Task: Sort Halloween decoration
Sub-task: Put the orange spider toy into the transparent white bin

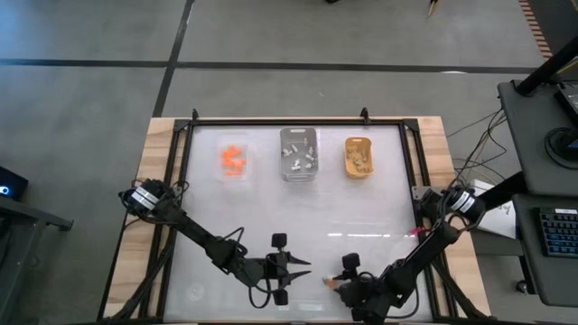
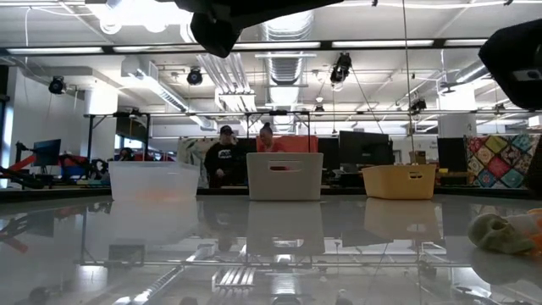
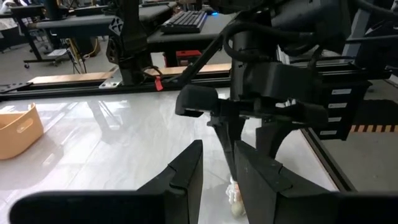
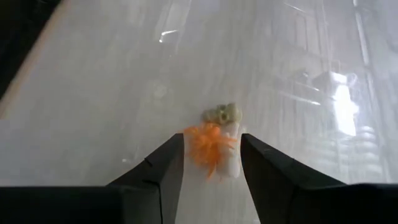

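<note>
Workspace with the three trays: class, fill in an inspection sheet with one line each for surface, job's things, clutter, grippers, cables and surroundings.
Surface: glossy white table in a black frame on wood.
Job's things: orange trinkets in the clear tray, pale ones in the grey tray, tan ones in the orange-yellow tray; an orange trinket, a white piece and a greenish-tan one lie at the near edge.
Clutter: nothing seen.
Grippers: right gripper open, straddling the orange trinket; left gripper beside it, holding nothing.
Cables: wires right of the table.
Surroundings: keyboard on a side desk; two people seated beyond.
</note>
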You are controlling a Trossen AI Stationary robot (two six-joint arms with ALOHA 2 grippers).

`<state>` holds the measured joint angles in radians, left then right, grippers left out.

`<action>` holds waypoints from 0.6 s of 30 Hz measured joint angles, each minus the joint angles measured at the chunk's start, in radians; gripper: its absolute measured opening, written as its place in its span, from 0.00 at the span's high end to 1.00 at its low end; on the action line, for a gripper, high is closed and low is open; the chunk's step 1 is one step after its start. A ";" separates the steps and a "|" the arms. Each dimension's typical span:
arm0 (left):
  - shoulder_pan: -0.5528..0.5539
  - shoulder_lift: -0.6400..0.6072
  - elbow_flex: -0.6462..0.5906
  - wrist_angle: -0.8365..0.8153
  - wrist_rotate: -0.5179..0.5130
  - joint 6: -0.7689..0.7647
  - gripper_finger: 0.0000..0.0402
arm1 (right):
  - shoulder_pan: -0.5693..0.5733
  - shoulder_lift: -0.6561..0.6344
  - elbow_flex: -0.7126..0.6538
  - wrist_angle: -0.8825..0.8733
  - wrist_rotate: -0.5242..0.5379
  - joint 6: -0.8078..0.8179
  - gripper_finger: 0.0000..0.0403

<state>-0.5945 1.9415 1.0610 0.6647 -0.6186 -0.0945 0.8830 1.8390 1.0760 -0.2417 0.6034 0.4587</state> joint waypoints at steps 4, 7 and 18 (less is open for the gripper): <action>0.000 0.000 0.000 0.000 0.000 0.000 0.81 | -0.006 0.018 0.000 -0.003 -0.001 -0.003 0.65; 0.000 0.000 0.001 0.000 0.000 0.000 0.81 | -0.009 0.025 0.002 -0.001 -0.001 -0.006 0.67; 0.000 -0.001 0.002 0.000 0.000 0.000 0.81 | -0.015 0.024 0.015 0.005 0.000 -0.005 0.75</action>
<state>-0.5945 1.9408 1.0626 0.6649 -0.6186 -0.0940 0.8676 1.8629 1.0908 -0.2369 0.6035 0.4533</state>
